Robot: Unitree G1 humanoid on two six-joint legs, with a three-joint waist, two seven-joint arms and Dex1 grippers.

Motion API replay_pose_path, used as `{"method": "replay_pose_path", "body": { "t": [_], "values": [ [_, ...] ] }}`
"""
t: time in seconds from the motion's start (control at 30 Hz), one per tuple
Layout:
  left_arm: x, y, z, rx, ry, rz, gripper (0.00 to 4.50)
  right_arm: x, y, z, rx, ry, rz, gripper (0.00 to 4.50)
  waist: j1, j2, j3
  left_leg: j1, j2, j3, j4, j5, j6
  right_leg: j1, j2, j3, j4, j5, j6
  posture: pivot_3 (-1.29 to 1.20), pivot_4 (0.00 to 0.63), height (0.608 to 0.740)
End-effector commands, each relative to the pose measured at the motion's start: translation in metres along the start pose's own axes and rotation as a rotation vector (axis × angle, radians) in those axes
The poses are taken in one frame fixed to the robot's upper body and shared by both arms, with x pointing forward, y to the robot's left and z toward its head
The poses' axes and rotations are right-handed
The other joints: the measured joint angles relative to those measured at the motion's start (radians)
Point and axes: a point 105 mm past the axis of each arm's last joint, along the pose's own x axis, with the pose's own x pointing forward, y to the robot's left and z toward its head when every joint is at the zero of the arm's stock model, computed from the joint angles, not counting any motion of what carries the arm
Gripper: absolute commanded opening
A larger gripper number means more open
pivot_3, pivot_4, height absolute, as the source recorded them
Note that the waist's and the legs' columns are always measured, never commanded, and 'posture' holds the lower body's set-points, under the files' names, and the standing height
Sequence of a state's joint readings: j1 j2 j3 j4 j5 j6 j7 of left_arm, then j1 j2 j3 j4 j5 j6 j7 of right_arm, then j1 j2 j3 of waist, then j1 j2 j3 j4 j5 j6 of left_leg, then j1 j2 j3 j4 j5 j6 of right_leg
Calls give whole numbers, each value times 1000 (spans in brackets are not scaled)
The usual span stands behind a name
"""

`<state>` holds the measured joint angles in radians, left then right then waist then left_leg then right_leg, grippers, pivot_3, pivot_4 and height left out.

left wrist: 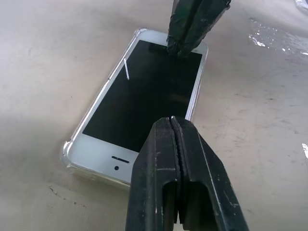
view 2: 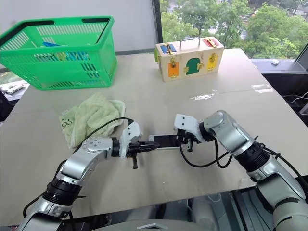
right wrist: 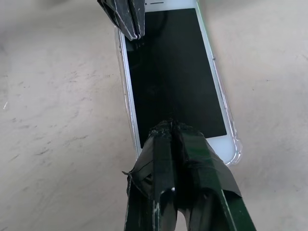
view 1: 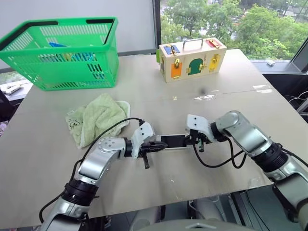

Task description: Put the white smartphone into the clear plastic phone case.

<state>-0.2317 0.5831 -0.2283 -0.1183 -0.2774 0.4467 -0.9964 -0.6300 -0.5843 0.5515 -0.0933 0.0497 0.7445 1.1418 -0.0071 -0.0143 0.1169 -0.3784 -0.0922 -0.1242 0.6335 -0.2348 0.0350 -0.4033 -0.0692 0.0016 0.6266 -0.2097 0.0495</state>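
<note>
The white smartphone [left wrist: 144,91] lies flat, screen up, on the table between my two arms, seated inside the clear plastic phone case [left wrist: 67,155], whose rim shows around its corners. My left gripper [left wrist: 172,121] is shut, and its tip is over the phone's end nearest that arm. My right gripper [right wrist: 168,126] is shut too, with its tip at the opposite end of the screen. I cannot tell whether either tip touches the glass. In the head views the phone [view 1: 174,141] sits between the left gripper [view 1: 161,146] and the right gripper [view 1: 193,139].
A crumpled green towel [view 1: 96,118] lies just behind my left arm. A green basket [view 1: 62,53] stands at the back left and a wooden lock box [view 1: 192,57] at the back centre. The table's front edge [view 1: 183,197] runs close below the arms.
</note>
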Motion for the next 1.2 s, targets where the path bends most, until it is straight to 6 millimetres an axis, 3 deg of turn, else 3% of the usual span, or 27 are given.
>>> {"method": "replay_pose_path", "body": {
  "t": [0.03, 0.37, 0.53, 0.67, 0.8, 1.0, 1.2],
  "values": [
    [1, 0, 0, 16, 5, 3, 0, 13, 27, -58, 176, 179, 110, 51, 3, 1, 1, 0, 0, 0, 0, 0, 0, 0, 0, 0, -1, 0, 0, 0, 150, 740],
    [3, 0, 0, 20, 4, -4, 0, 4, 23, -72, 151, 295, 142, 51, 22, 5, 4, -2, -1, -2, -2, 0, 1, 0, -2, -3, -2, -2, 1, 0, 150, 740],
    [2, -2, 0, 17, 3, -5, 0, 4, 33, -88, 147, 421, 264, 51, 22, 5, 4, -2, -1, -3, -2, 0, 1, 0, -2, -3, -2, -2, 1, 0, 150, 740],
    [1, -7, 1, 15, 2, -11, 0, 17, 30, -102, 148, 502, 329, 51, 22, -1, -3, -1, -1, -4, -4, -1, 0, 0, -2, -5, -3, -3, 0, 0, 150, 740],
    [-2, -10, 2, 3, -1, 0, 0, 32, 33, -96, 179, 467, 350, 51, 19, -8, -8, 8, -1, -6, -5, -3, -1, 11, -2, -5, -3, -5, 1, 0, 150, 740],
    [-4, -11, 1, -5, 1, 11, 0, 39, 34, -87, 185, 403, 329, 51, 11, -9, -10, 19, 2, -6, -15, -4, -2, 23, -3, -6, -3, -20, 3, 0, 150, 740],
    [-2, -7, 4, -10, -40, 17, 0, 37, 10, -35, 156, 123, 154, 51, -18, -8, -10, 23, 6, -6, -21, -7, -7, 22, -2, -8, -3, -20, 2, 0, 150, 740]
  ]
}}
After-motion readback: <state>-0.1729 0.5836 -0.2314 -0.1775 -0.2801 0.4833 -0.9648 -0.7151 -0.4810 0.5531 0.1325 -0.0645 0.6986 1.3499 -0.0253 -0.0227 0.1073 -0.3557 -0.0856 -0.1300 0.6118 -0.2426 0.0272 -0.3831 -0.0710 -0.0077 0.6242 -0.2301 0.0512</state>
